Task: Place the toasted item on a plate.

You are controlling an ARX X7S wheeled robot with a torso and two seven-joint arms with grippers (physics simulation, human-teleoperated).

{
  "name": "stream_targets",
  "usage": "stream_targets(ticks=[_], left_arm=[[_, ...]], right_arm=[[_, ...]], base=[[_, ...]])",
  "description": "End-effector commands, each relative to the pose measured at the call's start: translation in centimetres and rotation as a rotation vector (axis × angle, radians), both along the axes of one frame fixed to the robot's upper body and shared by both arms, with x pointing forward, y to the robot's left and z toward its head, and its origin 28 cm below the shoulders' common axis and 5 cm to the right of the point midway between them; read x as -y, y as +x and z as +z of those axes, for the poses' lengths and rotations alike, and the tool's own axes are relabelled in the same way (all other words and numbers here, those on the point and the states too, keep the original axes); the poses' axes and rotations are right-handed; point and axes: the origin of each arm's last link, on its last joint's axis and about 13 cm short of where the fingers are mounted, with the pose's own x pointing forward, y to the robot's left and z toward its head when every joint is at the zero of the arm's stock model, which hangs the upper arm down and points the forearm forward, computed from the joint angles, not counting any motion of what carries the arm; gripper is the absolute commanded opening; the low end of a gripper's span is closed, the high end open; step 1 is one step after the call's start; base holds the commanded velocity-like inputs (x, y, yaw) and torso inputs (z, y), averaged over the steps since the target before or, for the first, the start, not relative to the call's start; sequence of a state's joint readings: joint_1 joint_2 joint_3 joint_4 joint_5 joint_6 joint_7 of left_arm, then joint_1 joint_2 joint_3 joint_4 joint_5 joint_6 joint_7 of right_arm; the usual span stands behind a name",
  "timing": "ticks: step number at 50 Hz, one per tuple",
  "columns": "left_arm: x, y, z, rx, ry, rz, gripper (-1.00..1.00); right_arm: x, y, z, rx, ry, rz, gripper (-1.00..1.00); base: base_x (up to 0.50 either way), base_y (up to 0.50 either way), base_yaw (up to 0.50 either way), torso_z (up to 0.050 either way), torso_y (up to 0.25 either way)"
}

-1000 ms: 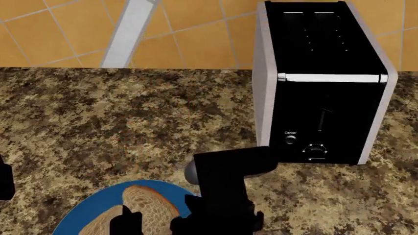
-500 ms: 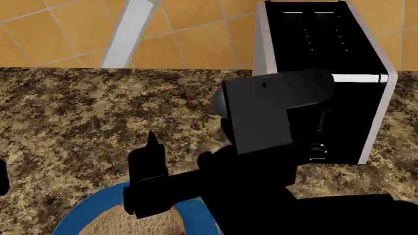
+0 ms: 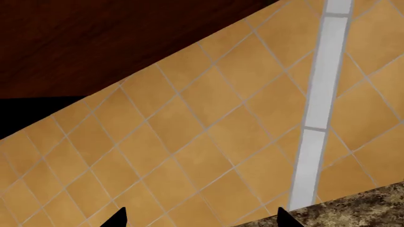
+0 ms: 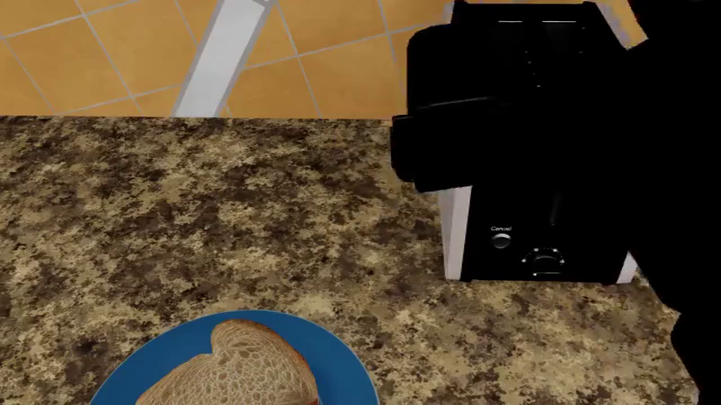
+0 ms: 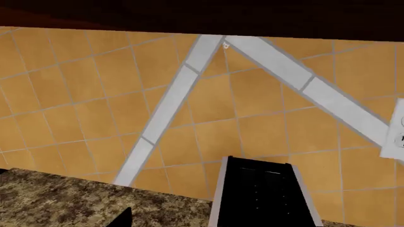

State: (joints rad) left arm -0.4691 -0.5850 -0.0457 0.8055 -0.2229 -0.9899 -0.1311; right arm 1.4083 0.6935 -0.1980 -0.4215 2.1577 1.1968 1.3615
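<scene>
The toasted item [image 4: 242,371], a tan bread slice with an orange-brown crust, lies flat on the blue-rimmed plate [image 4: 338,359] at the near edge of the head view. My right arm [image 4: 541,126] is raised high at the right, in front of the toaster and apart from the plate. In the right wrist view my right gripper [image 5: 202,222] shows one fingertip [image 5: 123,218] set wide, with nothing between the jaws. My left gripper [image 3: 200,220] is open and empty, facing the tiled wall, and is out of the head view.
A black and silver toaster [image 4: 541,236] stands on the speckled granite counter [image 4: 203,219] at the right, partly hidden by my right arm; it also shows in the right wrist view [image 5: 259,194]. An orange tiled wall [image 4: 113,51] runs behind. A wall socket [image 5: 398,132] is right of the toaster.
My right arm has risen from over the plate and swung up to the right, in front of the toaster. The bread slice stays on the plate, now uncovered.
</scene>
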Motion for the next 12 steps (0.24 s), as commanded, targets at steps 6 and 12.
stream_targets(ticks=[6, 12], left_arm=[[-0.6, -1.0, 2.0, 0.032, 0.03, 0.019, 1.0], [-1.0, -1.4, 2.6, 0.044, 0.032, 0.037, 1.0]], right_arm=[[3.0, -2.0, 4.2, 0.117, -0.011, -0.159, 1.0], [3.8, -3.0, 4.5, 0.136, 0.003, -0.201, 1.0]], base=[[0.0, 0.0, 0.0, 0.0, 0.0], [0.0, 0.0, 0.0, 0.0, 0.0]])
